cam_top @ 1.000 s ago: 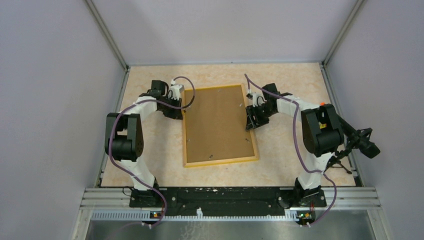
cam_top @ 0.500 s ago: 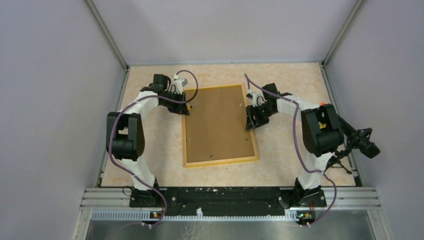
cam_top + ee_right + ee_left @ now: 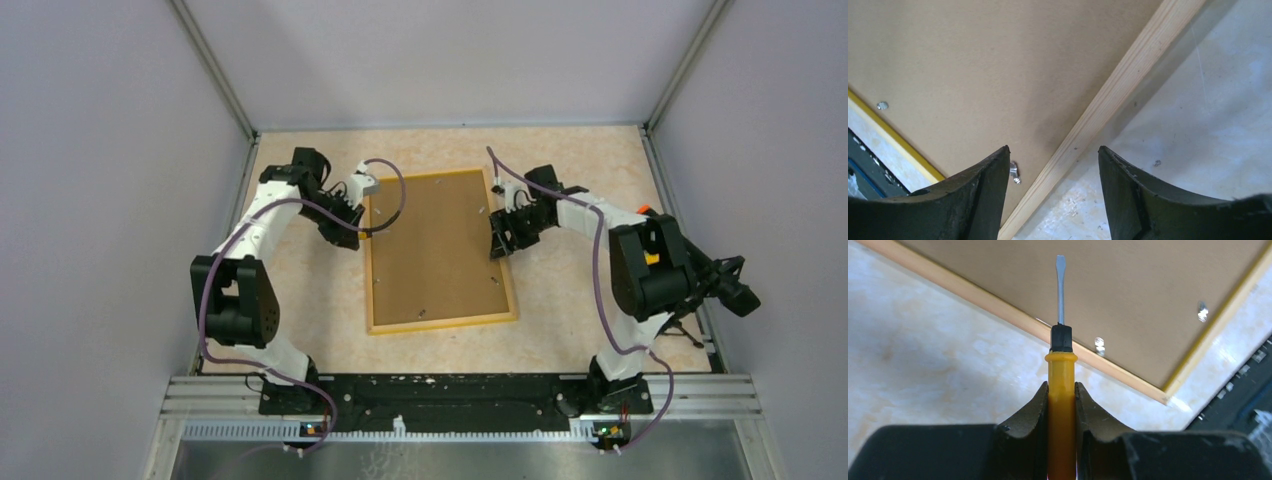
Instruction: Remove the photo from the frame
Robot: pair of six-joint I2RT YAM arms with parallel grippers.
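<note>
Left arm's elbow has swung outward since half a second ago, and we see the left gripper (image 3: 350,228) drawn back to the edge of the frame (image 3: 440,255). The right arm has barely shifted. Frame lies back-up between both hands. The photo is not visible, presumably under the back panel (image 3: 1128,285). Left gripper is clamped on a yellow screwdriver (image 3: 1061,362), blade pointing straight ahead of the hand, across the wooden rim (image 3: 993,302) and over the panel. Rim runs diagonally past the hand, far-left to near-right. Nearest metal tab (image 3: 1099,344) sits just right of the shaft. Right gripper (image 3: 1053,152) is spread wide and empty, straddling the opposite rim. We judge the left hand should pass the screwdriver to the right gripper.
</note>
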